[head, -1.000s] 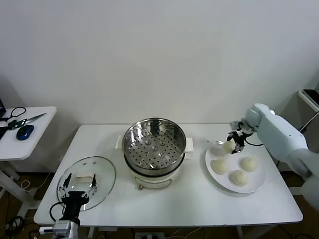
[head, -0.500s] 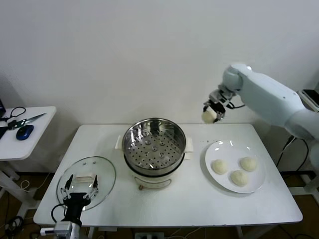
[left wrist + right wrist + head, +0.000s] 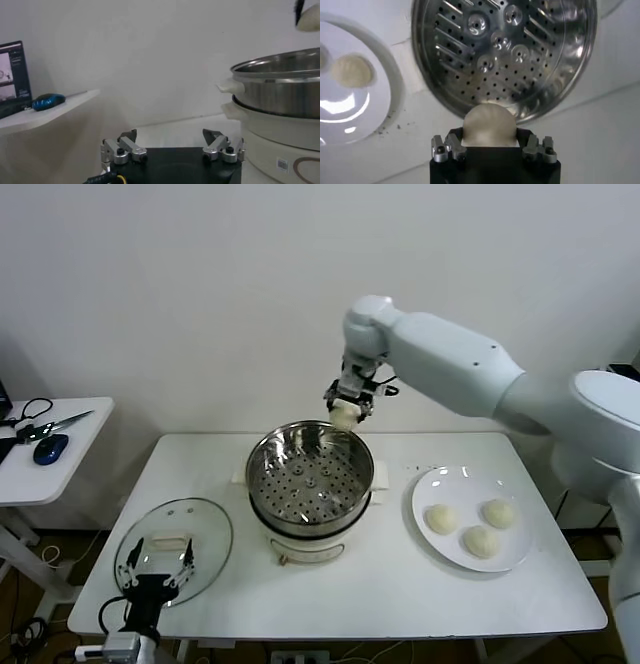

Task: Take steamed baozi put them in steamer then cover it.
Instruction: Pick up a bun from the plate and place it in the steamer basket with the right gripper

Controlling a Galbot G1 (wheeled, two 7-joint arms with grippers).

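Note:
My right gripper is shut on one cream-white baozi, held in the air above the back rim of the steamer. The steamer's perforated tray holds nothing. Three more baozi lie on the white plate at the right. The glass cover with its cream handle lies flat at the front left. My left gripper hovers open at the cover's near edge, with nothing between its fingers.
A side table at the far left carries scissors and a blue mouse. The steamer's white base stands close beside the left gripper. The wall rises just behind the table.
My right arm has lifted one baozi off the plate and swung it leftward to above the steamer's back rim. Three baozi stay on the plate. The left gripper has barely moved.

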